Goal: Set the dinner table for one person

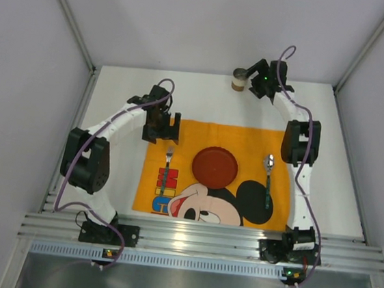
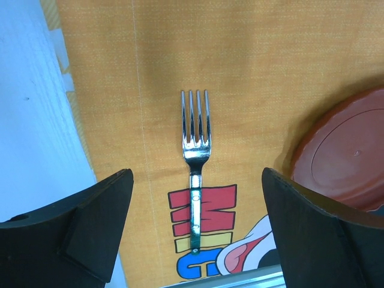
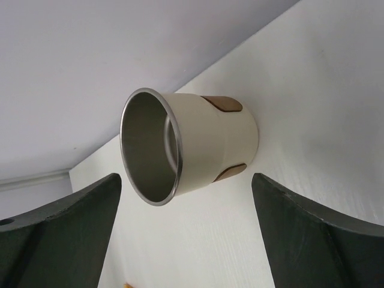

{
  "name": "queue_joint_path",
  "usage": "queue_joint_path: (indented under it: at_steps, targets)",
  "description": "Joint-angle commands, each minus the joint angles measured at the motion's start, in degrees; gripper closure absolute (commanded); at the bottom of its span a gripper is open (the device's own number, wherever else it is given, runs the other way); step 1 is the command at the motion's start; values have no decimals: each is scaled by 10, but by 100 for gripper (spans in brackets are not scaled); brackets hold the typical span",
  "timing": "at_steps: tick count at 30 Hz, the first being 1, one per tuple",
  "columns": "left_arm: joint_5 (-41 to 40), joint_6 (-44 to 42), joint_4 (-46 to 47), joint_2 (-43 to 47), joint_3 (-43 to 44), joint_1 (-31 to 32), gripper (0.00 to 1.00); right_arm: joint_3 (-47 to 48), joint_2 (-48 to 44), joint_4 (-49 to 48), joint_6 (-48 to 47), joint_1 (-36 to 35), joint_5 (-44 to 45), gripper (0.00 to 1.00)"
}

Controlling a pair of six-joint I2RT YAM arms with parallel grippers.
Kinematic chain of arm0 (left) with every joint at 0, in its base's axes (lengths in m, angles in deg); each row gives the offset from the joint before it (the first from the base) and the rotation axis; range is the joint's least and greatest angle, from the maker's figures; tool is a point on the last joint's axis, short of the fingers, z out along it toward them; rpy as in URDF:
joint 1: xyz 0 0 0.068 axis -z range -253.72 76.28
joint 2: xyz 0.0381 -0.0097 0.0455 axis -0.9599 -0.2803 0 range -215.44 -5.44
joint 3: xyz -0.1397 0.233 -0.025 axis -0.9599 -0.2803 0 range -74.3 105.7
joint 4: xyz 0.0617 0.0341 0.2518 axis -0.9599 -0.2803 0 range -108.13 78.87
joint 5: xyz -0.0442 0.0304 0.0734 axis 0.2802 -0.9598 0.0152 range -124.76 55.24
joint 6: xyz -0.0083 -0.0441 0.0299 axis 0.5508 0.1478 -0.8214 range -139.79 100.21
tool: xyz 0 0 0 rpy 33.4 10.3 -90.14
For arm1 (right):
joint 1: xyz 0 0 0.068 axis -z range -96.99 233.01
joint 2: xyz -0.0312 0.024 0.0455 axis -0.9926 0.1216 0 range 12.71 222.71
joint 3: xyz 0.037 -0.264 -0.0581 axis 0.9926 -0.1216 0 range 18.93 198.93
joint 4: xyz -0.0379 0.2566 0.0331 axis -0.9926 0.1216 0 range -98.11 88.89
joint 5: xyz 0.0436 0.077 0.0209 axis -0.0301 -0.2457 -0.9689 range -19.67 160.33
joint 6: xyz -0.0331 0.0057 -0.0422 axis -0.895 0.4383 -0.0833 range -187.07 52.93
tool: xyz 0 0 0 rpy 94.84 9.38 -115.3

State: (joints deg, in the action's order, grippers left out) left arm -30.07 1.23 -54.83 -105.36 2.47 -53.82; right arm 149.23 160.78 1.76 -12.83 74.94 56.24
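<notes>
1. Dinner table [image 1: 204, 97] carries everything. On it, the right gripper [image 3: 186, 179] gapes wide, facing the cup [image 3: 207, 141] at the far edge without touching it.
2. Left gripper [image 2: 197, 175] is spread wide above the fork [image 2: 197, 135] on the placemat [image 1: 261, 141].
3. Cup looks light, rigid and slick, so grip its cream wall.

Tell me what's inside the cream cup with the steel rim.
The cream steel-lined cup shows only bare steel lining inside; its deepest part is hidden behind the rim.

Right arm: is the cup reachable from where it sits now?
Likely yes: the right gripper is open and faces the cup on the dinner table, with nothing in between.
</notes>
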Motion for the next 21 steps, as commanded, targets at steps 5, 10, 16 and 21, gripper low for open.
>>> queue_joint_path:
  at_steps: [5, 10, 16, 21]
  targets:
    - [1, -7, 0, 1, 21, -8, 7, 72, -9, 76, -9, 4, 89, 18]
    - [0, -4, -2, 5, 15, -10, 7, 118, 10, 158, -64, 2, 124, 31]
    - [10, 1, -1, 1, 16, -11, 7, 123, 22, 178, -108, -15, 125, 30]
    - [24, 7, -2, 0, 15, -10, 8, 141, 39, 173, -110, -26, 116, 29]
